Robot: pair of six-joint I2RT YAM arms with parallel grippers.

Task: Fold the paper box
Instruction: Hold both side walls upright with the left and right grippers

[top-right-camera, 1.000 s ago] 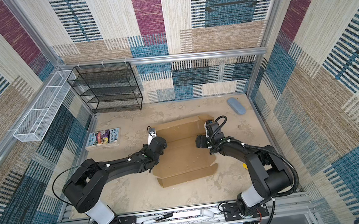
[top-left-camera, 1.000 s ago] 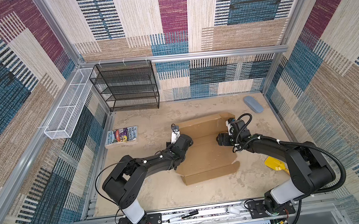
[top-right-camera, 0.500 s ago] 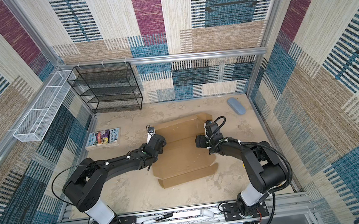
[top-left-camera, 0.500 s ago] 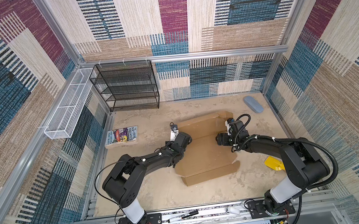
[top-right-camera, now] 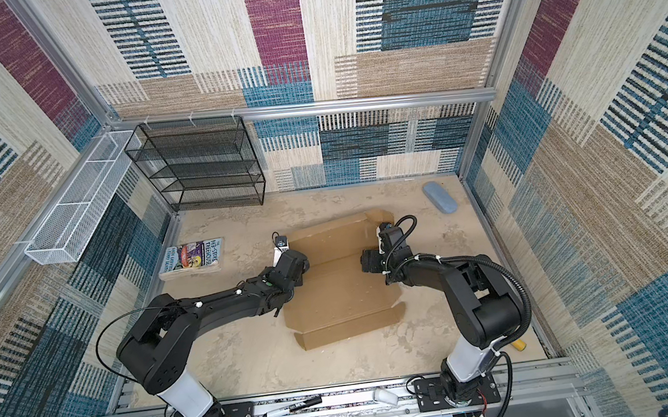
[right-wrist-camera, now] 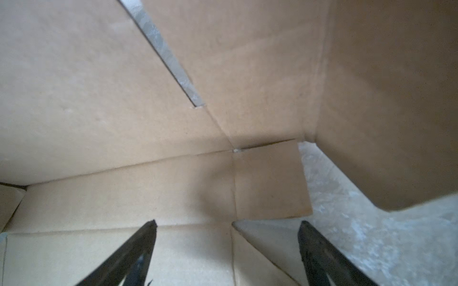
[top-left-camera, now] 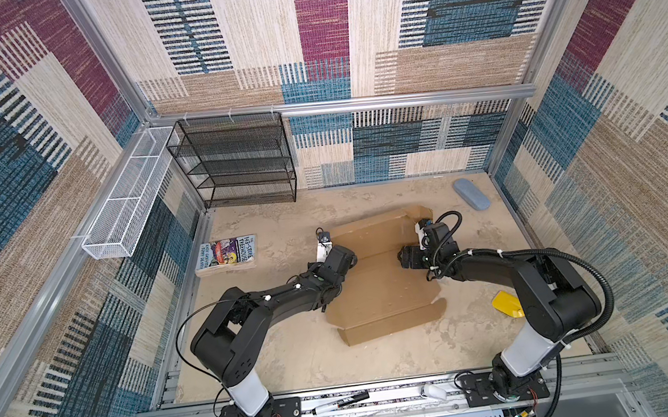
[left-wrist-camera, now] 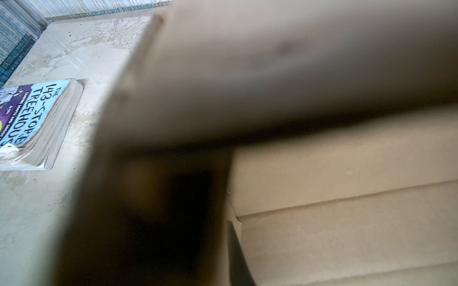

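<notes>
Both top views: paper box (top-left-camera: 382,292) lies part-folded on the floor near the book (top-left-camera: 226,253), its panel farthest from the arm bases tilted up. Left gripper (top-left-camera: 346,257) sits at the box edge nearest the book; right gripper (top-left-camera: 406,257) is over the edge away from the book.
Left wrist: blurred cardboard, with the book beyond it. Claw is closed; can't tell if it pinches cardboard.
Right wrist: fingers (right-wrist-camera: 133,252) spread wide, nothing between them.

Mottled beige tabletop (top-left-camera: 296,359) bears the paper box (top-left-camera: 382,292), book (top-left-camera: 226,253), grey case (top-left-camera: 471,194)
</notes>
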